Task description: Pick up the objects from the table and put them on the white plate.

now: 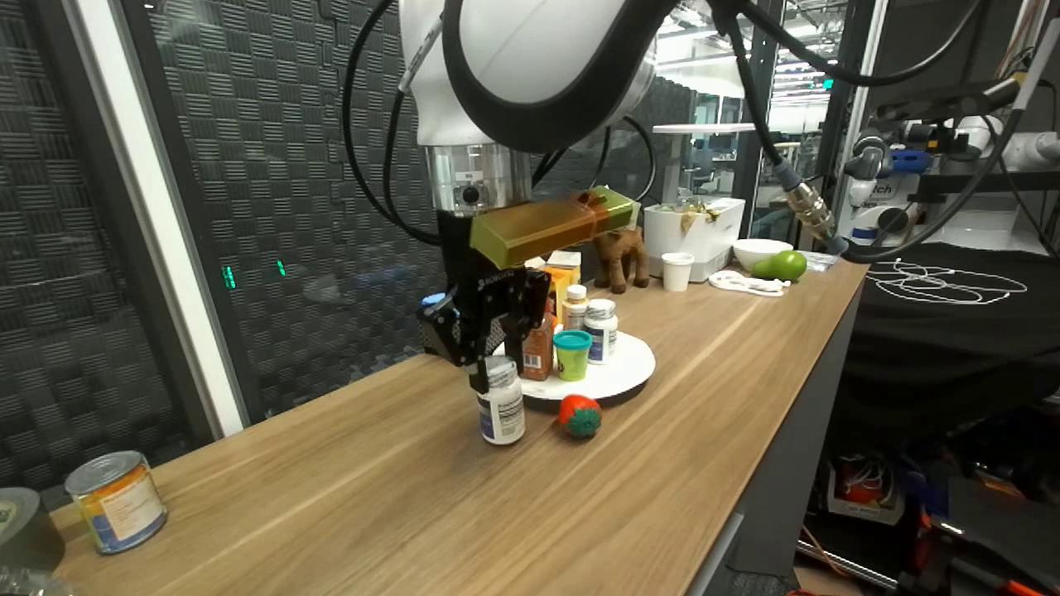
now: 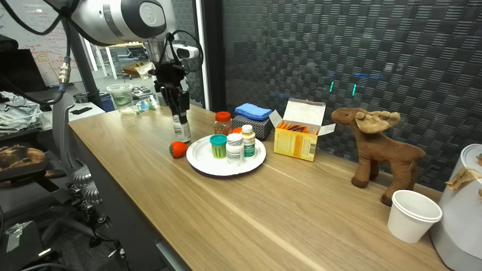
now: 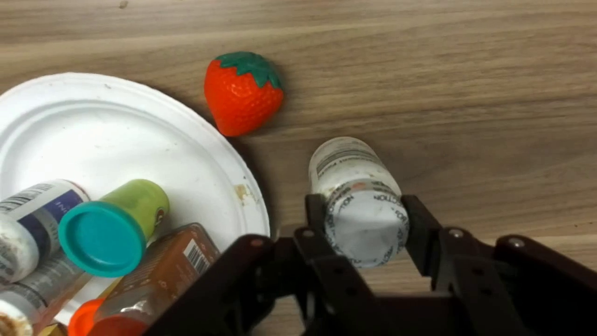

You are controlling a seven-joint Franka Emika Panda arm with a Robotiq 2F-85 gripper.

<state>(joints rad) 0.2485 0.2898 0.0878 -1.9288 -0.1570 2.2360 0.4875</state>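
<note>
Closest in the wrist view, the gripper (image 3: 364, 210) has its fingers clamped on the top of a white pill bottle (image 3: 352, 175), one on either side. The bottle stands upright on the counter (image 1: 373, 497), near the rim of the white plate (image 2: 201, 162). A red strawberry piece (image 3: 240, 100) with a green top lies just outside that rim, closer than the bottle to the counter's open long edge. On the plate, a green tub (image 1: 571, 362) with a teal lid stands next to a blue-labelled white bottle (image 1: 603, 331); just beside the latter is a white-capped bottle (image 2: 249, 147) with a green label, and a brown spice jar (image 1: 537, 352) with a red lid stands on the tub's side toward the dark wall (image 2: 286, 67). Beyond the plate, along the counter's edge by that wall, come a patterned box (image 2: 260, 130) bearing a blue cloth (image 2: 252, 111), a yellow box (image 2: 295, 143), a brown plush moose (image 2: 376, 143) and a white cup (image 2: 412, 216). Toward that end, in an exterior view, a white bowl (image 1: 758, 251) sits beside something green (image 1: 782, 266). Toward the opposite end, near the wall-side edge, a metal can (image 1: 124, 505) stands upright.
</note>
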